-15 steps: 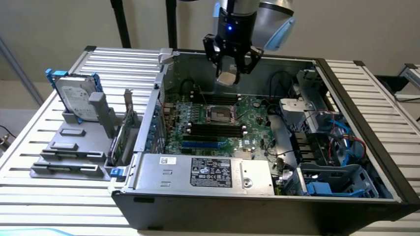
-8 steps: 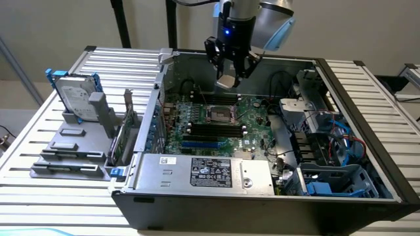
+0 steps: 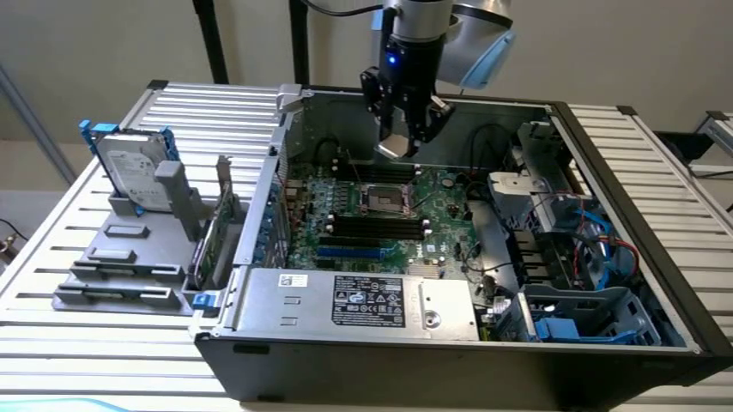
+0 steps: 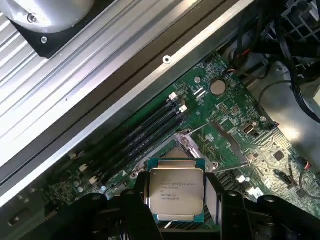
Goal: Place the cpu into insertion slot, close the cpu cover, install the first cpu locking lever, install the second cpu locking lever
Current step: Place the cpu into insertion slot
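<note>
**Claw clamped on the cpu above the socket**

Claw (image 3: 406,139) hangs inside the open computer case (image 3: 458,360), its two dark fingers (image 4: 135,212) closed on opposite edges of the cpu (image 4: 176,194). The chip lies flat between them with its dull silver top and printed lettering facing the wrist camera. Gripping by the edges looks deliberate. It leaves the underside free to meet the socket and keeps the fingers off the face.

Directly below the claw, with clear air between, sits the insertion slot (image 3: 387,199) on the green board (image 3: 441,215). In the wrist view part of the slot's silvery rim (image 4: 192,146) peeks out just past the chip's far edge, so the cpu is carried roughly over its seat but not yet in it. Whether the chip's corners are squared to the slot I cannot judge from these views.

The long black memory slots (image 3: 372,227) lie on both sides of the socket, low enough not to crowd the fingers. Holding the chip level and high, as I read it, gives room to line it up before any contact, since a tilted chip would catch on the rim.

The case rests on a slatted metal table (image 3: 103,343), well off to the claw's side of which a hard drive (image 3: 129,167) stands in a grey holder.
</note>
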`<state>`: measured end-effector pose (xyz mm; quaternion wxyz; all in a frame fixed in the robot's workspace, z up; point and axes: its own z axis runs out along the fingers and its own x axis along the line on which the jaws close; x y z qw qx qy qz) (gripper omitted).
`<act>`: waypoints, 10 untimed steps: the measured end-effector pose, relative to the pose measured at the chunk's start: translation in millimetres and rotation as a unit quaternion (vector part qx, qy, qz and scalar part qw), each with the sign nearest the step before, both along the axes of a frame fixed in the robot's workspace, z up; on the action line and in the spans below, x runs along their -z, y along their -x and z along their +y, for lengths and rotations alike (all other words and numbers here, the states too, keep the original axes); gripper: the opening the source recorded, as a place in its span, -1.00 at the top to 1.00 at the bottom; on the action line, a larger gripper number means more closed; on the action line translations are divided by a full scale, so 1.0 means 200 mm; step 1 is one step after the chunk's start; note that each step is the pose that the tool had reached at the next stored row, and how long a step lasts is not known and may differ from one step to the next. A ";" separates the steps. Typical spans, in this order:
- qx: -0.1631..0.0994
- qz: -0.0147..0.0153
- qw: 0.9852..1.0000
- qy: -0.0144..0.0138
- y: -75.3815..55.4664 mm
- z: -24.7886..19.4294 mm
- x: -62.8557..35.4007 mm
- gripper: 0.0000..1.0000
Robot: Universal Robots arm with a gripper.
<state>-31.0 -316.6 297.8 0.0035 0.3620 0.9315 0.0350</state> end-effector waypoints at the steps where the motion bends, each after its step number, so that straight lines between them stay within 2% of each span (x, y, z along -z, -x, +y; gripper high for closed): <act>1: 0.009 0.000 1.000 0.000 0.00 0.000 0.001 -0.08; 6: 0.054 0.000 0.999 0.000 0.00 0.000 0.004 -0.08; 10: 0.091 0.000 0.996 0.000 0.00 0.000 0.006 -0.08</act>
